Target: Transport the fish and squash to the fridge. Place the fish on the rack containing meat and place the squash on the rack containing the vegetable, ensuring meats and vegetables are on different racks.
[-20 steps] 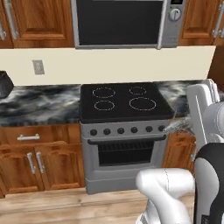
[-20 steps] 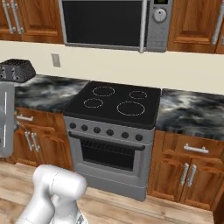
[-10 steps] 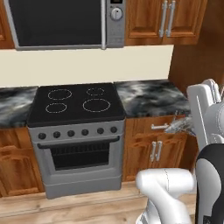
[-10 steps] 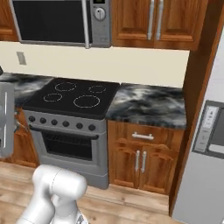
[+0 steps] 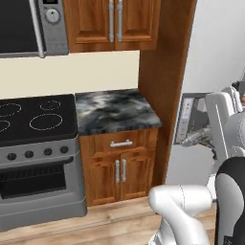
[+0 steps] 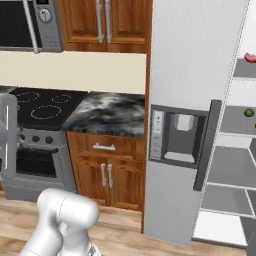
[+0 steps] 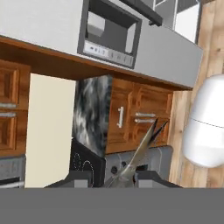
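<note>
In the hand view my gripper (image 7: 117, 178) is shut on the fish (image 7: 141, 151), a slender grey-silver body that sticks out from between the finger tips with its forked tail away from me. In the left base view the fish (image 5: 194, 139) pokes out to the left of my raised white arm. The fridge (image 6: 195, 70) stands at the right, its dispenser door closed and its other side open onto pale shelves. A red piece of meat (image 6: 250, 56) lies on an upper rack and a small green vegetable (image 6: 248, 113) on the rack below. The squash is out of view.
A marble counter (image 5: 115, 111) over wooden cabinets (image 5: 120, 165) sits between the black stove (image 5: 33, 119) and the fridge. A microwave (image 6: 25, 25) hangs above the stove. The dark fridge handle (image 6: 206, 145) juts forward. Wooden floor runs in front.
The whole picture has shifted: the base has driven to the right, so the stove slides left and the fridge comes into view. The fish stays in the gripper.
</note>
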Controlling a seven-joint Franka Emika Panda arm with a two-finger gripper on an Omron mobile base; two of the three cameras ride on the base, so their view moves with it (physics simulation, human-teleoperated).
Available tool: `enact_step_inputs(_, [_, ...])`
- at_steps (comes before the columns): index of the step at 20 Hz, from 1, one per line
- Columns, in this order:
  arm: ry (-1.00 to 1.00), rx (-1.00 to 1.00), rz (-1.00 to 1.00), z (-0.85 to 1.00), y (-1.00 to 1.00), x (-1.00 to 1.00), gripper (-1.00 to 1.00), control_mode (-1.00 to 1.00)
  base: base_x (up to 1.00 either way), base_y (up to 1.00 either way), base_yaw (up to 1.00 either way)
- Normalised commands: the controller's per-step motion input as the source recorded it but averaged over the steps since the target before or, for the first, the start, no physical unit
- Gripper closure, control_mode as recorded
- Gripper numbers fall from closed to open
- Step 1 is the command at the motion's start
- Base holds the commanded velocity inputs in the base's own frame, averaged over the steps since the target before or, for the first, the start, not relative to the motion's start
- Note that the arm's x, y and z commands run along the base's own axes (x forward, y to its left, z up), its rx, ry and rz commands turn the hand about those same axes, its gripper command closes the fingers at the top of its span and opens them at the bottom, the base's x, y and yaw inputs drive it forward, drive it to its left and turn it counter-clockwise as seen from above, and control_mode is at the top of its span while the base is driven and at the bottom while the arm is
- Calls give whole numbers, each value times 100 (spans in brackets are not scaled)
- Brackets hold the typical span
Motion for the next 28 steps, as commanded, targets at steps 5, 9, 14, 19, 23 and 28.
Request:
enact_step_inputs(5, [0, 0, 0, 0, 0, 0, 100, 100, -5, -100, -40])
enact_step_inputs(9, [0, 0, 0, 0, 0, 0, 100, 100, 0, -88, -52])
enact_step_inputs(14, [0, 0, 0, 0, 0, 0, 100, 100, 13, -5, -61])
enact_step_inputs(19, [0, 0, 0, 0, 0, 0, 100, 100, 18, 13, -26])
enact_step_inputs(23, [0, 0, 0, 0, 0, 0, 100, 100, 4, 5, -43])
enact_step_inputs(28, [0, 0, 0, 0, 0, 0, 100, 100, 23, 27, -63])
